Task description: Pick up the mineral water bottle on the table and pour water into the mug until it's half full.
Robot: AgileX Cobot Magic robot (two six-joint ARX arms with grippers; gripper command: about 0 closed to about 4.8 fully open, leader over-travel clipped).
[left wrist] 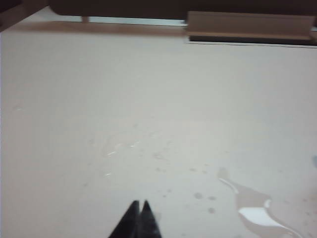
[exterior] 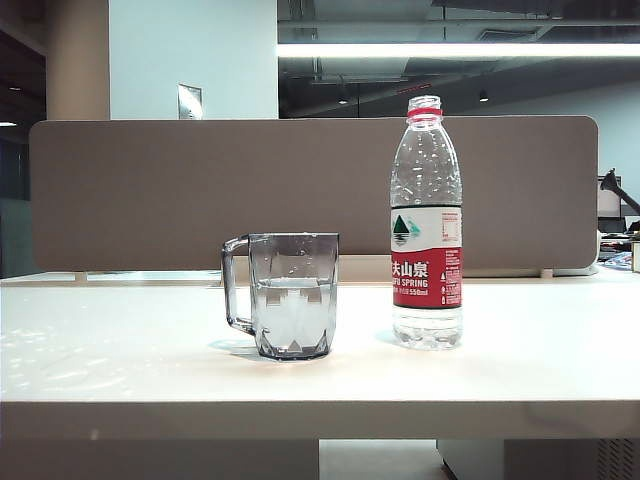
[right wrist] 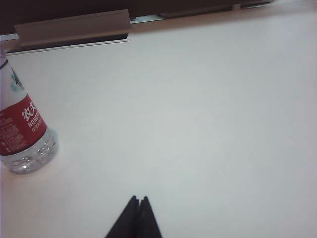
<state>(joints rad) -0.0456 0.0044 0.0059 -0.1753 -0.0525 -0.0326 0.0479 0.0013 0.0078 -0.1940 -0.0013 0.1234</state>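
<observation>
Over bare table (left wrist: 158,99), my left gripper (left wrist: 140,204) shows only its dark fingertips, pressed together and grasping nothing; droplets and a small puddle (left wrist: 257,215) glisten on the white top near it. My right gripper (right wrist: 138,200) is likewise clenched and empty, tips touching, hovering above its own stretch of table with the bottle (right wrist: 22,134) off to one side, well apart from the tips. Neither arm appears in the exterior view.

Out on the table, the bottle (exterior: 427,225) stands upright, uncapped, its red neck ring at the top, mostly drained with little water visible in it. The mug (exterior: 290,295) sits just to its left in that view, handle turned away from the bottle, and the water (exterior: 292,318) in it reaches roughly halfway up the faceted wall. Judging by that level, the pour looks done or nearly so.

If more pouring is wanted, I would spread the right fingers wide before approaching, since they are shut now, and take the bottle around the label, where the plastic is stiffest. A light squeeze matters: an open, thin bottle will spurt if crushed. I would tilt slowly with the mouth over the mug's centre, then set it down clear of the mug. The wet patches suggest watching for slip.
</observation>
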